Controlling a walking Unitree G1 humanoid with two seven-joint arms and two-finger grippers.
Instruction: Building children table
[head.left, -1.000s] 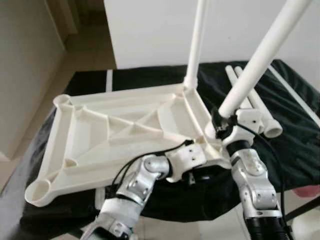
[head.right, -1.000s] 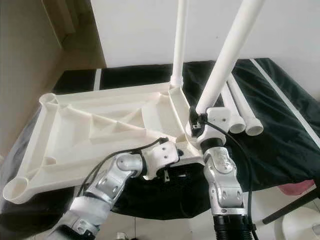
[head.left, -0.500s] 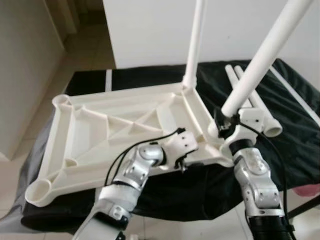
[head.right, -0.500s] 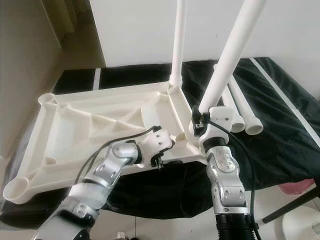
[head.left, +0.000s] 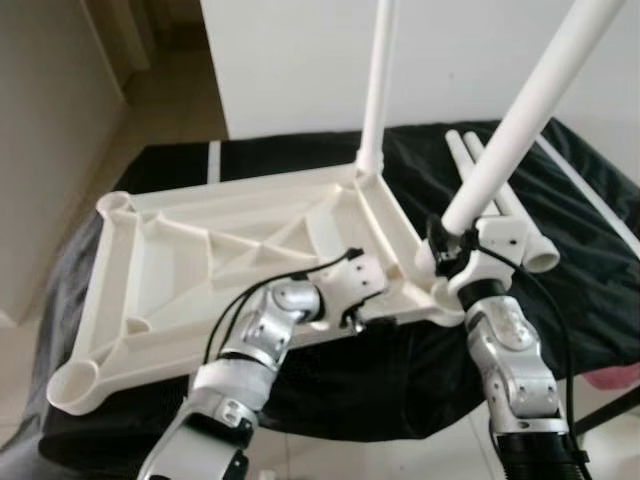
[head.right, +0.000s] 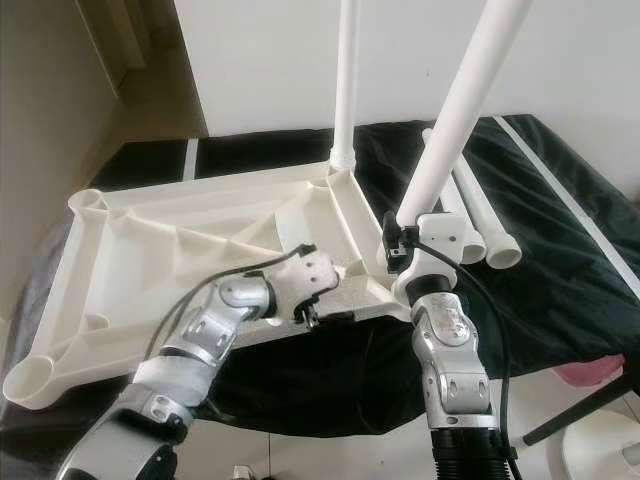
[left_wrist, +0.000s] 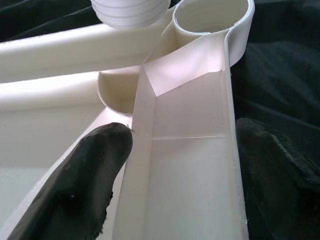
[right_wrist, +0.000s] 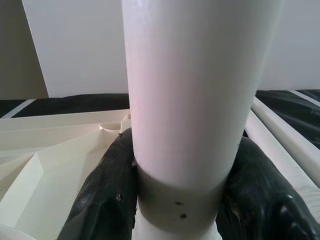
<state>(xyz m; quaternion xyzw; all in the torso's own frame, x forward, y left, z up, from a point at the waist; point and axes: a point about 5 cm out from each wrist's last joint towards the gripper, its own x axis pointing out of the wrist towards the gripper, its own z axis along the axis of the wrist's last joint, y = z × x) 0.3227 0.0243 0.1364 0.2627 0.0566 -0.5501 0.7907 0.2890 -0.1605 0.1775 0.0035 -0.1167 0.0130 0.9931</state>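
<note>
Cream plastic, ribbed on its underside, the upturned tabletop (head.left: 200, 260) of a children's table lies on a black cloth (head.left: 590, 290) spread over a low surface that cannot be made out beneath it. One white leg (head.left: 377, 90) stands upright in the far corner socket on the robot's right. The right hand (right_wrist: 182, 200) grips a second leg (head.left: 520, 115) near its lower end, one black finger (right_wrist: 102, 192) pressed to each side of the tube, and holds it tilted away to the right over the near right corner socket (left_wrist: 212, 20); whether the leg's end is seated in that socket is hard to judge from these angles. The left hand (left_wrist: 177, 165) sits at the tabletop's near edge, just beside that same corner, its fingers (left_wrist: 82, 187) spread wide on either side of the rim channel, one inside the frame and the other outside over the cloth. Two more loose legs (head.left: 500, 205) lie side by side on the cloth beyond the right arm, their open ends toward the robot. A white wall (head.left: 300, 60) rises behind the scene, and pale floor tiles (head.left: 20, 345) show at the left.
</note>
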